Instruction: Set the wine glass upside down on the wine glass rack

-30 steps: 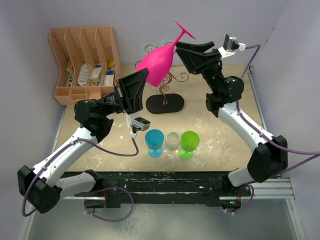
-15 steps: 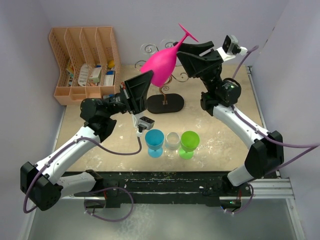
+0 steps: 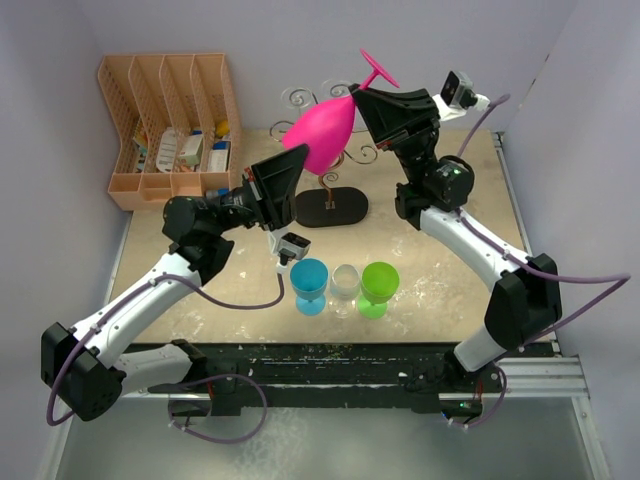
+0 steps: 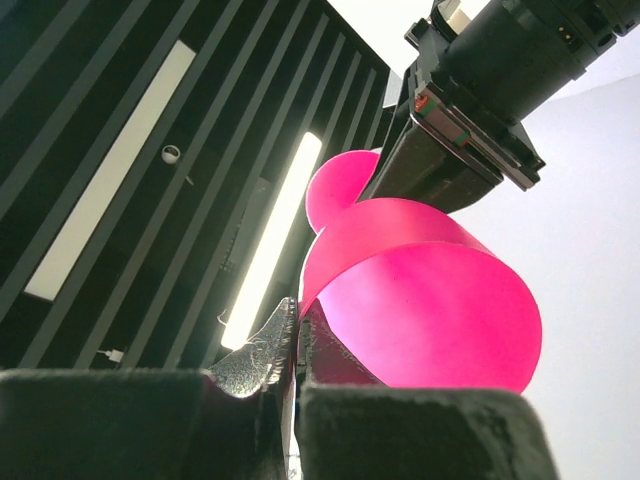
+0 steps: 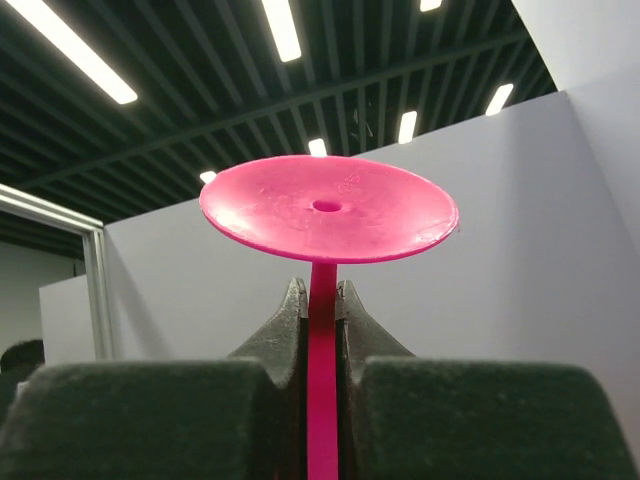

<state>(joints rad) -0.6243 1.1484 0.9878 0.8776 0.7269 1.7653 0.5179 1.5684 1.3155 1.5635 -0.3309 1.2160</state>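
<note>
The wine glass (image 3: 322, 133), a bright pink one, is off the surface (image 3: 440, 260) and held in the air over the wine glass rack (image 3: 330, 207). It is tilted, with its bowl low toward the rack's left side and its foot raised up and to the right, past the curled wire arms. It hangs on none of them yet. The change in the last second is at the stem. The right gripper (image 3: 362, 93) stood with its fingers spread around the stem and has now closed on it just under the foot. Its wrist view shows the thin pink stem pressed between the two pads (image 5: 290, 330), with the round foot (image 5: 328, 208) right above. The left gripper (image 3: 292, 150) has kept its pinch on the bowl's rim, its fingers (image 4: 262, 362) shut tight on the thin wall. The glass is therefore held at both ends, and it has drifted slightly right over the rack. This looks like a handover: with the stem secured, the left side can probably let go, and the right arm can turn the glass foot-up and slide it onto a scroll. The right arm reaches up from the right of the rack, elbow bent, wrist angled back toward the glass. The left arm stretches in from the rack's left, forearm low, gripper pointing up at the bowl. Nearer than the rack stand a blue glass (image 3: 309, 283), a clear glass (image 3: 345, 285) and a green glass (image 3: 380, 285) in a row.
</note>
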